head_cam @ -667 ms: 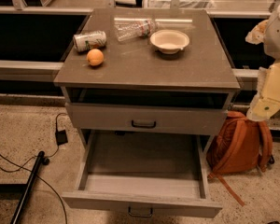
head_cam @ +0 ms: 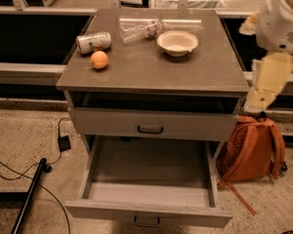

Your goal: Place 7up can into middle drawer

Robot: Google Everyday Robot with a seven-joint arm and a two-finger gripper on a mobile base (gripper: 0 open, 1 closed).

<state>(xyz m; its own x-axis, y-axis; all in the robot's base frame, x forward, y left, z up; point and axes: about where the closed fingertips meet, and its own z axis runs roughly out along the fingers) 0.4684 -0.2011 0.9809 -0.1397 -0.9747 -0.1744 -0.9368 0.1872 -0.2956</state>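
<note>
My gripper (head_cam: 261, 92) is pale cream and hangs just off the cabinet's right edge, under a white rounded arm joint (head_cam: 283, 18). Left of it, the cabinet top (head_cam: 185, 69) is a dull grey-brown. Farthest left of my gripper lies the 7up can (head_cam: 94, 42), silvery-white with green and red print, and beside it is a plain orange fruit (head_cam: 99, 59). The bottle (head_cam: 141, 29) is clear with a pale label, and the bowl (head_cam: 177, 42) is cream. Lower left, the middle drawer (head_cam: 151, 172) is flat grey with a dark handle (head_cam: 146, 222). Below my gripper the backpack (head_cam: 251, 150) is rust-orange. The floor (head_cam: 24, 130) is speckled beige.
</note>
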